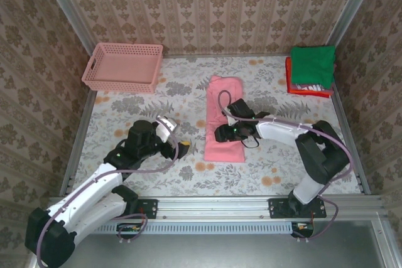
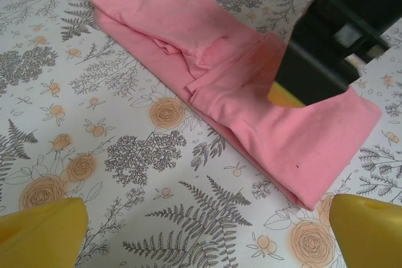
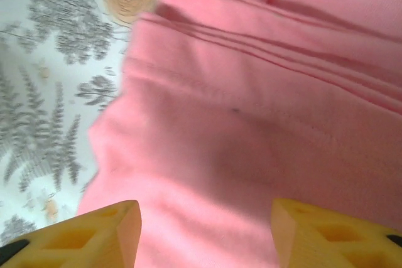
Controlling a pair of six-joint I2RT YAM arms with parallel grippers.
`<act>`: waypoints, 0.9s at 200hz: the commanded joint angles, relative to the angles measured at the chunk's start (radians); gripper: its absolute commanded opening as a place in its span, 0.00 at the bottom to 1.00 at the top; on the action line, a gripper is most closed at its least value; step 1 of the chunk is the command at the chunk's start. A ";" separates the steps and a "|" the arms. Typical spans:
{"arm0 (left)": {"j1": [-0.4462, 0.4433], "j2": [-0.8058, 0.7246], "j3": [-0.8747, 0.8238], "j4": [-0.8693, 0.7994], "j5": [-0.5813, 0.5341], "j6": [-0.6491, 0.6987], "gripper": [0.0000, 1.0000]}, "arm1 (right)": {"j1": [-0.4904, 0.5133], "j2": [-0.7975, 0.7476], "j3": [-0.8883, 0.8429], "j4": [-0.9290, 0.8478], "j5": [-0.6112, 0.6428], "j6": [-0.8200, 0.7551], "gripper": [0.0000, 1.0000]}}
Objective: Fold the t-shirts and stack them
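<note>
**Pink shirt half folded, right arm over it**

The floral-printed table (image 1: 276, 108) has the work at its centre. There the plain salmon-pink short-sleeved t-shirt (image 1: 225, 92) lies as a long narrow strip running from near to far, its sides already turned in. At the far left sits a pink plastic lattice basket (image 1: 119, 83). At the far right is the stack of finished shirts: a folded green t-shirt (image 1: 312, 64) on top, with a sliver of white and a red one (image 1: 306, 93) beneath.

The right gripper (image 3: 204, 230) hovers low over the near half of the strip. Its yellow fingers stand apart with pink cloth showing between them and nothing pinched. I can't tell from here whether the tips actually touch the fabric. The left gripper (image 2: 207, 233) waits just left of the strip's near end, spread wide and empty above bare table.

I judge the shirt to be light, limp and floppy, with overlapping layers that could slide or spring open. The sensible hold looks to be the near hem at its corners. Pinch every layer there, then carry that end over towards the far end.
</note>
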 commanded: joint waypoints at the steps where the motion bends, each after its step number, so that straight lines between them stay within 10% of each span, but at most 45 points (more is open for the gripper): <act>1: 0.009 -0.003 0.015 0.014 0.007 0.003 1.00 | 0.005 -0.123 0.017 -0.074 0.039 -0.214 0.62; 64: 0.017 -0.086 0.016 -0.067 -0.064 0.052 1.00 | 0.206 -0.305 -0.075 -0.119 0.123 -1.016 0.73; 125: 0.030 -0.128 -0.005 -0.112 -0.093 0.052 1.00 | 0.324 -0.243 -0.146 -0.105 0.175 -1.072 0.41; 180: 0.035 -0.127 -0.005 -0.109 -0.086 0.052 1.00 | 0.323 -0.109 -0.146 -0.096 0.222 -1.108 0.41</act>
